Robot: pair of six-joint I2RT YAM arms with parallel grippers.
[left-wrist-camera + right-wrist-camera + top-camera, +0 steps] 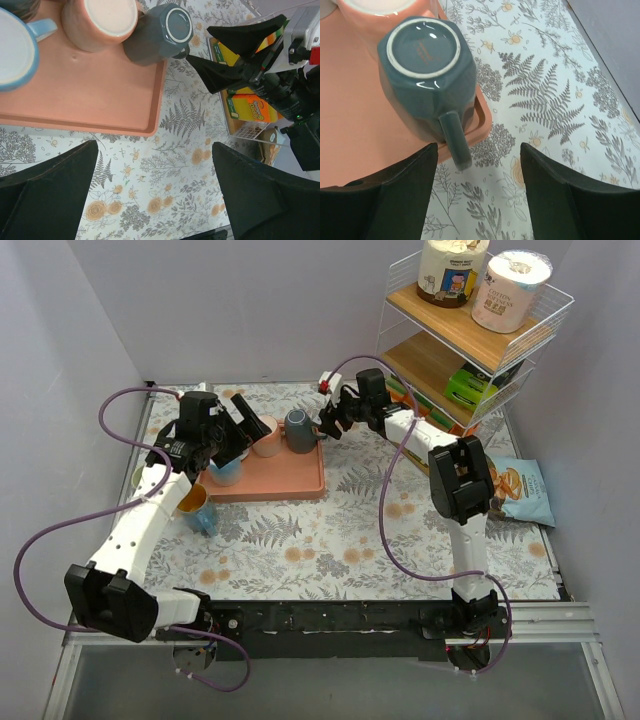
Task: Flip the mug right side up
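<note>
A dark grey mug [299, 430] stands upside down at the far right corner of the pink tray [285, 478], base up. In the right wrist view the mug [425, 75] shows its base ring, its handle [455, 140] sticking out over the tray edge. It also shows in the left wrist view [159, 34]. My right gripper [325, 425] is open and empty, just right of the mug, the handle pointing between the jaws [479, 200]. My left gripper [250, 420] is open and empty above the tray's far left, over patterned cloth in its own view [155, 200].
A pink mug [265, 435] and a light blue mug [226, 470] sit upside down on the tray. A blue cup with an orange inside [197, 510] stands off the tray at left. A wire shelf [470, 340] with goods stands at right, a snack bag [520, 490] below it.
</note>
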